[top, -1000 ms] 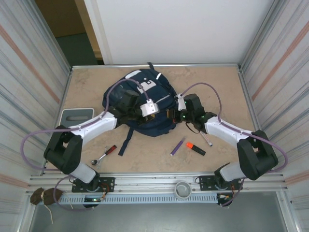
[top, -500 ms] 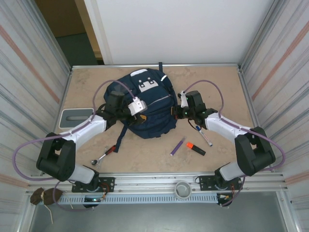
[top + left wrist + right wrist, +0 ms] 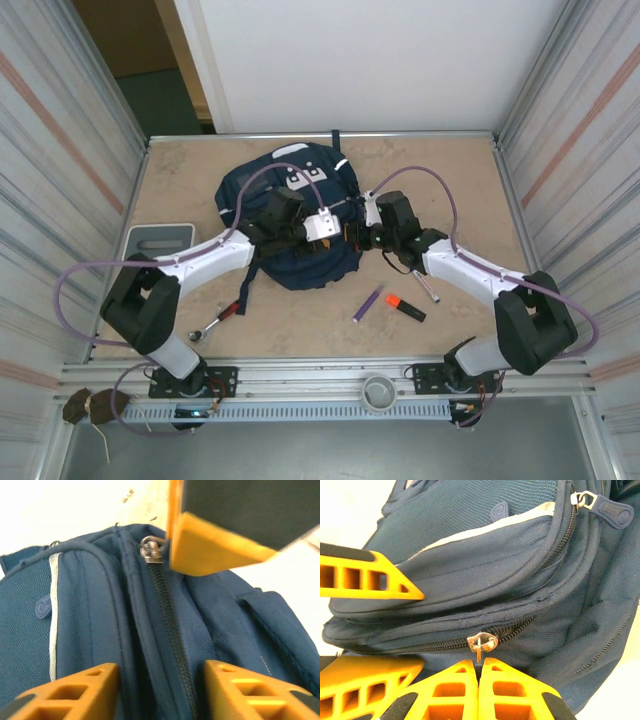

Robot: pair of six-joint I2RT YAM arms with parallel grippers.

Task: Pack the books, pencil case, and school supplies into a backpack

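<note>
The right gripper is pinching the navy-blue striped fabric backpack's silver zipper pull, presumably to open it. The left gripper, released, is straddling the zipper seam.

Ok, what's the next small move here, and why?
Probably close the left fingers on the backpack fold to brace it: they straddle the shut zipper, open, while the right fingers already pinch the pull.

I count, qty 1 ea: backpack, purple pen, orange highlighter, white marker, red-handled tool, grey tray.
</note>
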